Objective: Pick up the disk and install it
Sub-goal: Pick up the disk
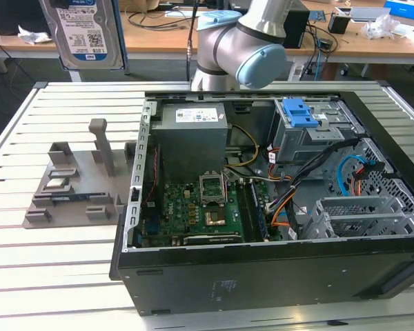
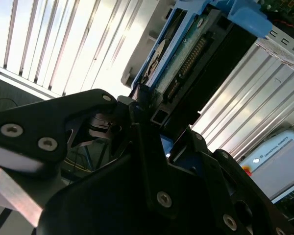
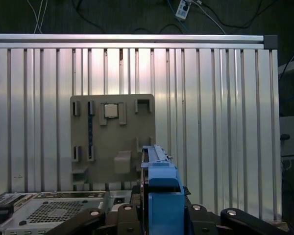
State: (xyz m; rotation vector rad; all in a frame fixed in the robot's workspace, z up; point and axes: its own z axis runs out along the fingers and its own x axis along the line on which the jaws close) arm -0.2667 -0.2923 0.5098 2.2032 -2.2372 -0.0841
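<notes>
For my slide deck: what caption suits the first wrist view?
Gripper holding the disk edge-on over the slatted table and grey fixture plate.

We count one disk (image 1: 83,34), one robot arm (image 1: 241,48), one open computer case (image 1: 262,283) with one blue-latched drive cage (image 1: 310,134) inside, one grey fixture plate (image 1: 69,200), and one slatted worktop (image 1: 55,276).

Even room light fills the exterior view, the computer case (image 1: 262,276) shadowed toward four o'clock; in the second wrist view glare bleaches the tabletop (image 2: 49,39) behind the backlit pincer (image 2: 149,115) and disk (image 2: 183,54).
</notes>
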